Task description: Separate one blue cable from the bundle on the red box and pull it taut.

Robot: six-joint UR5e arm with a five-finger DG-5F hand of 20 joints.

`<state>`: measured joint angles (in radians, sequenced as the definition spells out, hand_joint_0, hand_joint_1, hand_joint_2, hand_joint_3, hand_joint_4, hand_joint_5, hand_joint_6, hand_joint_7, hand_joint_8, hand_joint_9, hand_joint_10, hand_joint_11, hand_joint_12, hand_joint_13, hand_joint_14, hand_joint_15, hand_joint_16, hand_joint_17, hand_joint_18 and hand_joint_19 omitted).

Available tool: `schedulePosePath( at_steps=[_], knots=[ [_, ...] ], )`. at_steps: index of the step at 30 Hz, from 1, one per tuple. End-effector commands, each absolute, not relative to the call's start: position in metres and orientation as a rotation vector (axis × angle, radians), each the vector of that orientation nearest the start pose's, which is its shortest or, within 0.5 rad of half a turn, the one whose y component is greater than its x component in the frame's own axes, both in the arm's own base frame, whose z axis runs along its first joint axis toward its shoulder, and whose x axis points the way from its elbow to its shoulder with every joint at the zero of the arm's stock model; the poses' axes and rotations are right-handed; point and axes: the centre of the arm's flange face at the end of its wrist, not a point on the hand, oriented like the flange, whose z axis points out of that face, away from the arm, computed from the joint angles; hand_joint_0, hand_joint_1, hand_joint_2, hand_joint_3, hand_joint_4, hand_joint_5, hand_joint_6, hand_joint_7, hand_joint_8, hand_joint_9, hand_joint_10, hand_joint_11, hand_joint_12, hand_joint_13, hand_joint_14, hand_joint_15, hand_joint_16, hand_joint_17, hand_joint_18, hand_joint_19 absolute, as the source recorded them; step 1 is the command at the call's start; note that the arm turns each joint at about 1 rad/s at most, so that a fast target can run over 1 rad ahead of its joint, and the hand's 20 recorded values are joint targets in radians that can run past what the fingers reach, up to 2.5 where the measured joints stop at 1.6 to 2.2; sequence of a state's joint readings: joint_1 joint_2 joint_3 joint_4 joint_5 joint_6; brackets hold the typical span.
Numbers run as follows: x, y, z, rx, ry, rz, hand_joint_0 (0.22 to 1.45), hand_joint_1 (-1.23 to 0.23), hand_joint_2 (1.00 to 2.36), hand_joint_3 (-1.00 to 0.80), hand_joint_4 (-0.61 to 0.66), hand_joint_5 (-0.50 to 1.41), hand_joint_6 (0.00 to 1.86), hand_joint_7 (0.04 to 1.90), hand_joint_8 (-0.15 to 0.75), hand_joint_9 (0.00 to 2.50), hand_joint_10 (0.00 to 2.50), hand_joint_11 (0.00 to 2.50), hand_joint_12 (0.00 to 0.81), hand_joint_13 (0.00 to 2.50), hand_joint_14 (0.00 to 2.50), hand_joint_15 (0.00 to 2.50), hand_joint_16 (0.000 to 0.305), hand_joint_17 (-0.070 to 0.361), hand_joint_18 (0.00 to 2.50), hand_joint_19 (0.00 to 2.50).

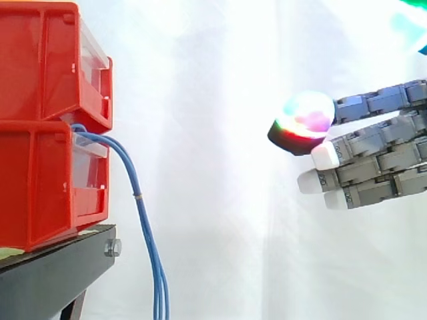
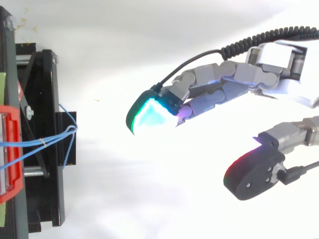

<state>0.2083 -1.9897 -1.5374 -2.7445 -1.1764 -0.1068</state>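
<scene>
Hand (image 1: 390, 163) level, fingers (image 1: 365, 142) straight toward red bins (image 1: 40, 133), holding nothing; blue cables (image 1: 143, 219) well apart.

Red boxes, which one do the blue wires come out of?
The bottom red box. The blue wires curve out over its clear front and hang down past the black stand. The top red box has no wires.
</scene>
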Motion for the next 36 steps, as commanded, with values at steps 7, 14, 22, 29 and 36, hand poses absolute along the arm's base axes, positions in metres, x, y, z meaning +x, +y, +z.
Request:
schedulePosePath(
  at_steps=[7,14,22,29,36],
  knots=[
    [0.652,-0.035,0.302,1.224,1.111,0.984,0.5,-0.61,1.0,-0.47,0.25,-0.16,0.5,0.72,0.282,0.67,0.0,0.15,0.262,0.38,0.0,0.04,0.031,0.071,0.14,0.16],
    [0.66,-0.037,0.274,1.25,1.114,0.978,0.5,-0.61,1.0,-0.47,0.25,-0.16,0.5,0.72,0.282,0.68,0.01,0.15,0.263,0.39,0.0,0.04,0.031,0.071,0.15,0.17],
    [0.677,-0.035,0.249,1.259,1.104,0.989,0.51,-0.61,1.0,-0.47,0.26,-0.15,0.5,0.73,0.283,0.7,0.01,0.16,0.262,0.42,0.0,0.05,0.031,0.069,0.17,0.17],
    [0.695,-0.029,0.241,1.255,1.099,0.957,0.52,-0.61,1.0,-0.47,0.26,-0.15,0.5,0.73,0.284,0.72,0.01,0.17,0.261,0.43,0.0,0.06,0.031,0.069,0.18,0.17],
    [0.74,-0.027,0.202,1.296,1.067,0.988,0.52,-0.61,1.0,-0.47,0.27,-0.15,0.5,0.73,0.282,0.72,0.01,0.16,0.26,0.44,0.0,0.06,0.031,0.069,0.19,0.17]
  ],
)
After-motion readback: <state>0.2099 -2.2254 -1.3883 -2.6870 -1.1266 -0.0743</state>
